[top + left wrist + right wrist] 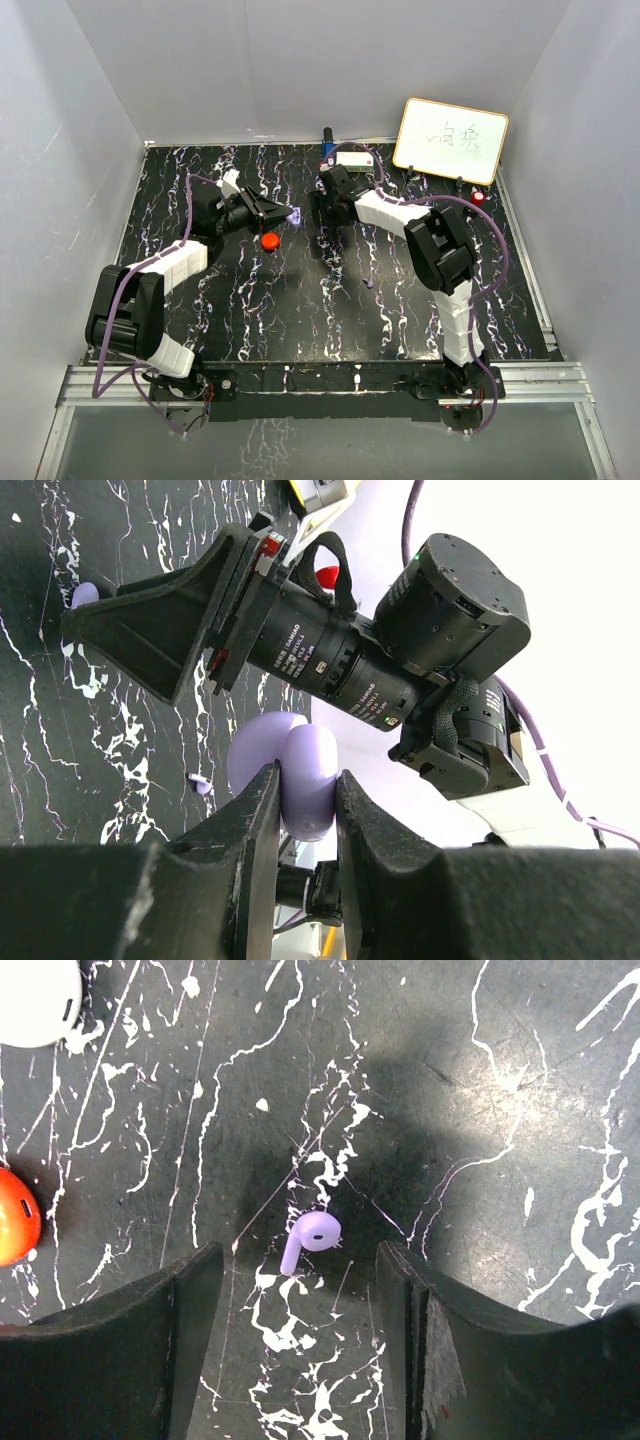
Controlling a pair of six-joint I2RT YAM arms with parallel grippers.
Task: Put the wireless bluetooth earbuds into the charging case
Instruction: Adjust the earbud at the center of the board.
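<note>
Currently the left claw (305,815) is clamped on the purple charging case (285,755), presumably to hold it steady as a receptacle. The right claw (300,1305) stands open, straddling a purple earbud (312,1238) that lies on the bench (500,1110), positioned for pickup.

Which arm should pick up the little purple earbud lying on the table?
Right. The right gripper hangs open directly over the purple earbud, a finger on each side. The left gripper is shut on the purple case, so it's busy.
</note>
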